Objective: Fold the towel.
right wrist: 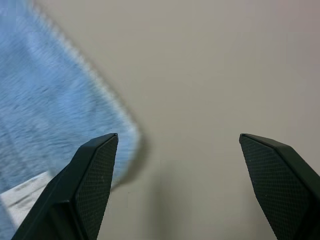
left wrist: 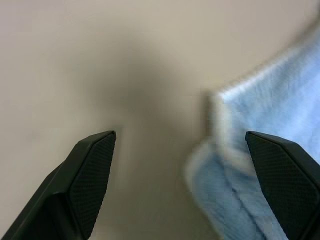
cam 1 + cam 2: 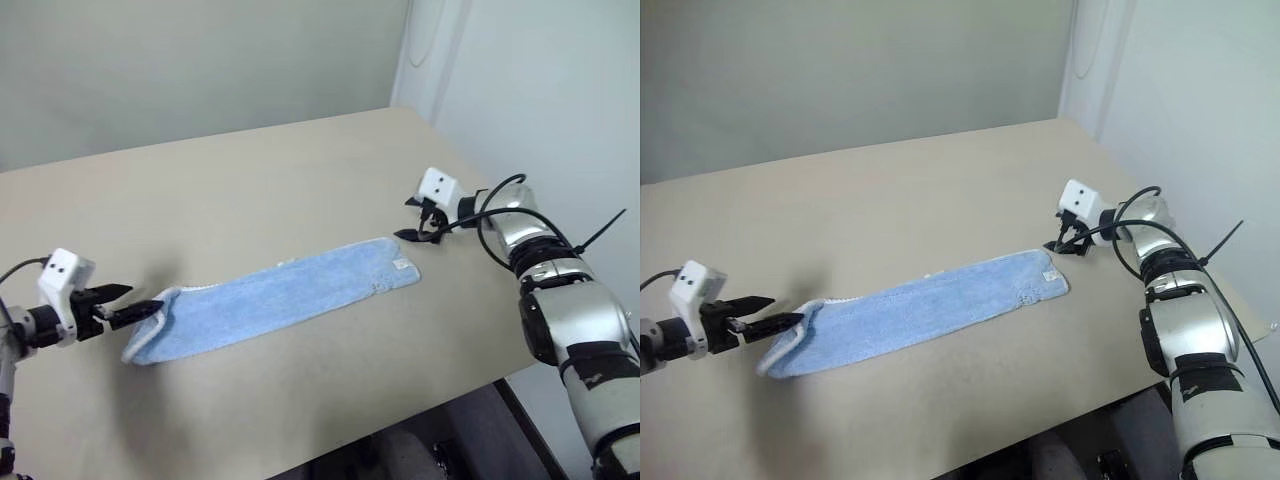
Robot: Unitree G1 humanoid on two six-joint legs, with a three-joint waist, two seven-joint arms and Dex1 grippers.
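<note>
Left gripper (image 3: 135, 305) is spread wide w/ nothing between the fingers, on the move right by the towel's near-left end. Right gripper (image 3: 424, 222) is spread too, holding nothing, hovering just past the far-right end by the small white tag (image 3: 402, 264). The towel (image 3: 275, 298) is a long blue strip lying diagonal across the tan table (image 3: 250, 170), looks folded once lengthwise already. So prob between folds rn. Next move imo: one gripper pinches an end, both layers, and carries it over to the other end w/o the layers sliding apart.
</note>
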